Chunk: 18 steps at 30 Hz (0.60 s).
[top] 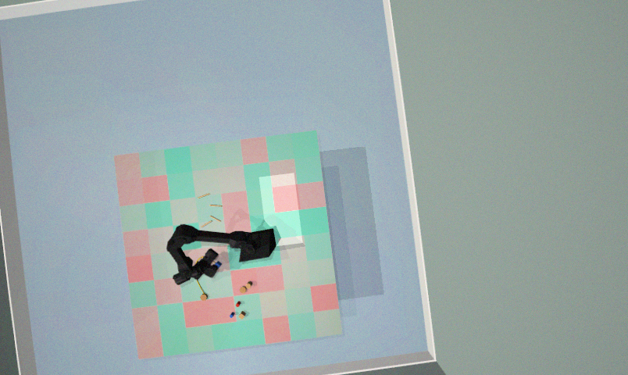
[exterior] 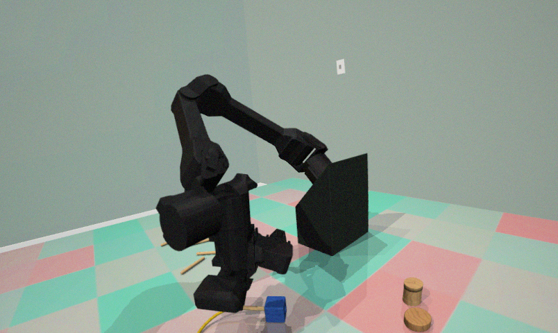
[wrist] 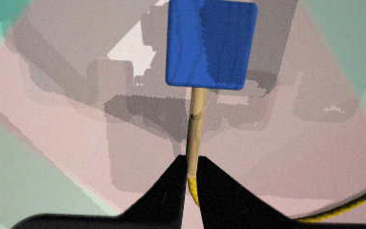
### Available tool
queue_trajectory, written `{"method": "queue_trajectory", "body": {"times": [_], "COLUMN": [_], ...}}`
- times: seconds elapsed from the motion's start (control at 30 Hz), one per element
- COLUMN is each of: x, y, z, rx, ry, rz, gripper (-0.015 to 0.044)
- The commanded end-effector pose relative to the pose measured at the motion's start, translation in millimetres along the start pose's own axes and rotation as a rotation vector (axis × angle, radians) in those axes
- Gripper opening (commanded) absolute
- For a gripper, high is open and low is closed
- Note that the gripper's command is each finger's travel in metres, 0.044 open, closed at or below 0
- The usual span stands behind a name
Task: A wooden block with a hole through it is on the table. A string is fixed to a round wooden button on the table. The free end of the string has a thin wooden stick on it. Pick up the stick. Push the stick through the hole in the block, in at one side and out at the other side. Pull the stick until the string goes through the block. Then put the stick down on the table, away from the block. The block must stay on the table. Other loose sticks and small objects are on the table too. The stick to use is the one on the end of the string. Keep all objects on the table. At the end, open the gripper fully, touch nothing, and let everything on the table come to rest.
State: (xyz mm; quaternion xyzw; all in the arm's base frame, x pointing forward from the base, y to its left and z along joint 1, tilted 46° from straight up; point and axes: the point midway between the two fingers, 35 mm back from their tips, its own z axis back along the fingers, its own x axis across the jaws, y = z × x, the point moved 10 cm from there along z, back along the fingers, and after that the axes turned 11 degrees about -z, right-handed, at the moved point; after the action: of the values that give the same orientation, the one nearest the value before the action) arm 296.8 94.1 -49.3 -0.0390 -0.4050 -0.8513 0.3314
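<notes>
The blue wooden block (top: pixel 218 264) (exterior: pixel 275 309) (wrist: pixel 211 45) stands on the table. My gripper (wrist: pixel 191 163) is shut on the stick near its string end. The stick (exterior: pixel 253 307) (wrist: pixel 195 134) points at the block and meets its near face; its front part is hidden by or inside the block. No tip shows beyond the block in the exterior view. The yellow string (top: pixel 200 286) (exterior: pixel 209 319) (wrist: pixel 193 188) runs from the stick's rear end, curving to the right in the wrist view. The round button (top: pixel 204 297) lies at its other end.
Loose sticks (top: pixel 204 195) (top: pixel 215 205) (exterior: pixel 192 266) lie beyond the arm. Wooden round pieces (top: pixel 243 288) (exterior: pixel 412 293) (exterior: pixel 417 319) stand or lie on the base's near side. A small red piece (top: pixel 238 303), a blue piece (top: pixel 231 315) and a tan piece (top: pixel 242 315) lie farther off.
</notes>
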Motion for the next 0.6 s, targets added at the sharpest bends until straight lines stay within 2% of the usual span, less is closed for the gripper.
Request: {"method": "queue_trajectory", "body": {"times": [0.0,0.57], "x": [3,5], "y": [-6,-20], "z": [-2,-1], "rx": [-0.008,-0.008], "ry": [-0.006,-0.006], "rz": [0.002,0.003], "gripper": [0.0,0.0]}}
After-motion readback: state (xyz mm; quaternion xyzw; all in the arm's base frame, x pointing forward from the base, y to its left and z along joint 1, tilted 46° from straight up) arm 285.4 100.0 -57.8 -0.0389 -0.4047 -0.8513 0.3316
